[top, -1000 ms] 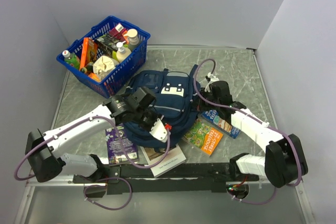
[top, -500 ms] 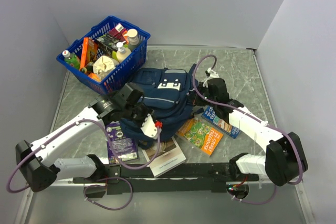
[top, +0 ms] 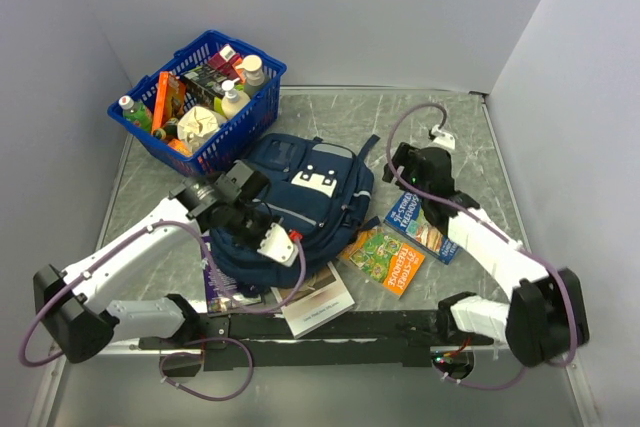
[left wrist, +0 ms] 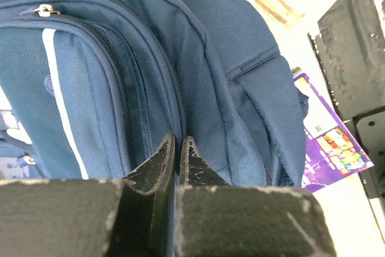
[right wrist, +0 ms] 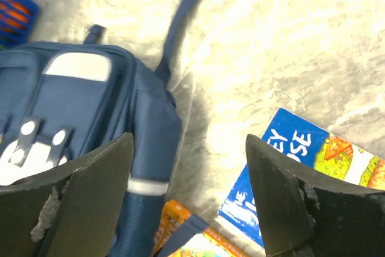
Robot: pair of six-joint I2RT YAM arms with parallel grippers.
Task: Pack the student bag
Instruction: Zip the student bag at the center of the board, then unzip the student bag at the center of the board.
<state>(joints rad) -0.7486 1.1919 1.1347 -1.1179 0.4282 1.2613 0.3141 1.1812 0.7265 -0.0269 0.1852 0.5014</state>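
Left hand (left wrist: 178, 144) is clamped on the navy blue fabric backpack (top: 312, 197), right hand (right wrist: 189, 142) hovers beside it, fingers wide apart.

Right jaws have opened and left the student bag (top: 310, 202)

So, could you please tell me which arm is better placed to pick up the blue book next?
The right, I'd judge: the right claw is open beside the blue book, while the left claw is shut on the student bag.
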